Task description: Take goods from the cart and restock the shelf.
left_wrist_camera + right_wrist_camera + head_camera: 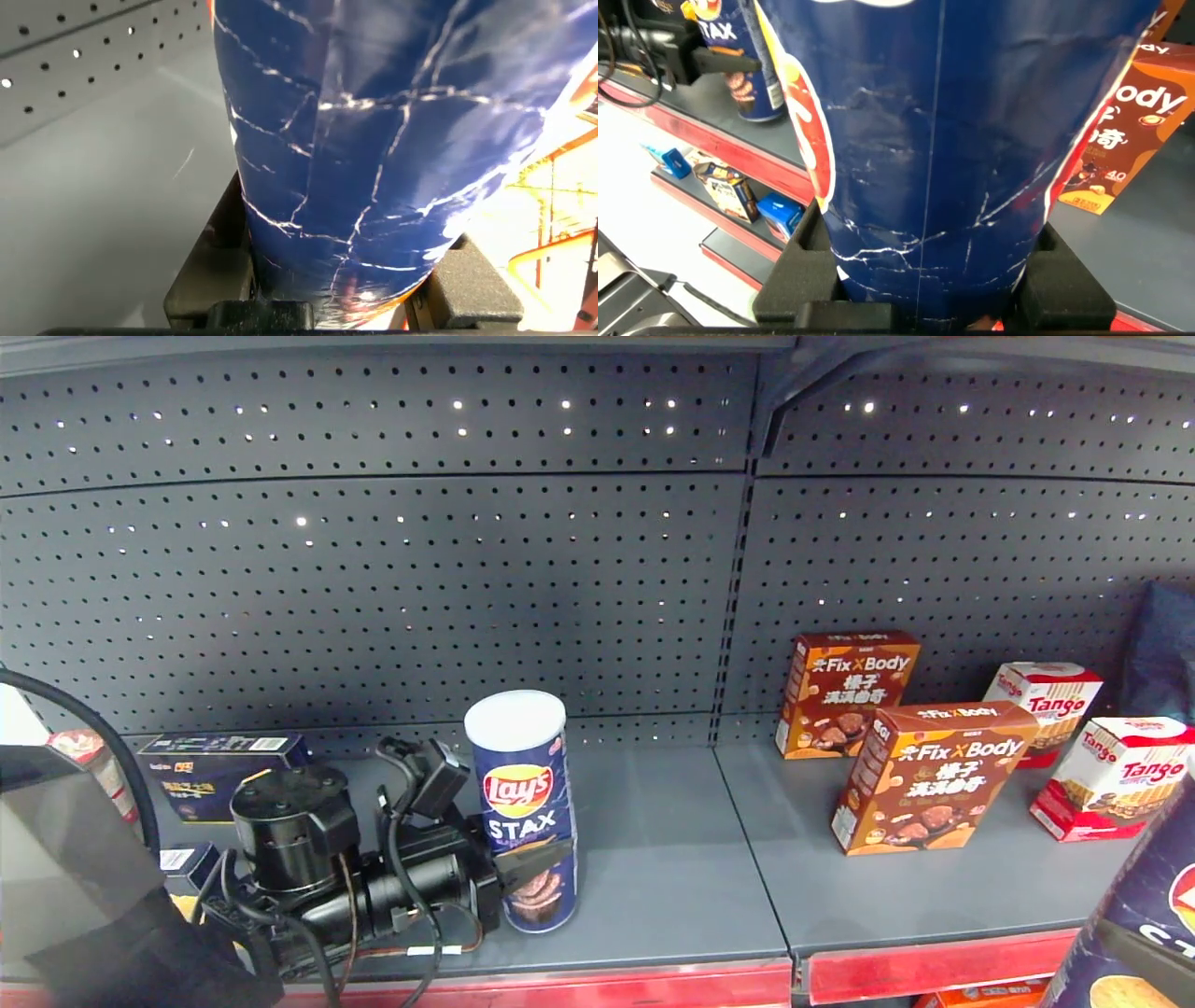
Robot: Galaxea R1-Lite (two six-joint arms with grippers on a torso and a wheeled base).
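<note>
1. We see a tall blue chip can (pixel 518 747) standing upright on the left bay of the shelf (pixel 672 859), near the front edge. It has a white lid. Its dark blue wrap carries a red-and-yellow emblem, white lettering and a picture of chips near the base.
2. The left fingers (pixel 534 857) are closed on this can low on its body. One dark finger crosses the front of it, and the arm lies along the shelf to the can's left.
3. In the left wrist view the can's blue wrap, veined with thin white lines, sits between the two dark pads.
4. A second blue can (pixel 924 140) of the same kind is held by the right fingers (pixel 799 275), a pad pressed to each side. In the head view it sits at the lower right corner, in front of the shelf edge.
5. On the right bay stand two brown boxes, one at the back (pixel 845 693) and one nearer the front (pixel 929 775), close together.
6. To their right are two red-and-white boxes (pixel 1116 775), and a dark blue bag (pixel 1162 649) is at the edge.
7. At the far left a dark blue box (pixel 219 765) lies against the perforated back panel (pixel 467 569).
8. A red strip (pixel 653 985) runs along the shelf front.
</note>
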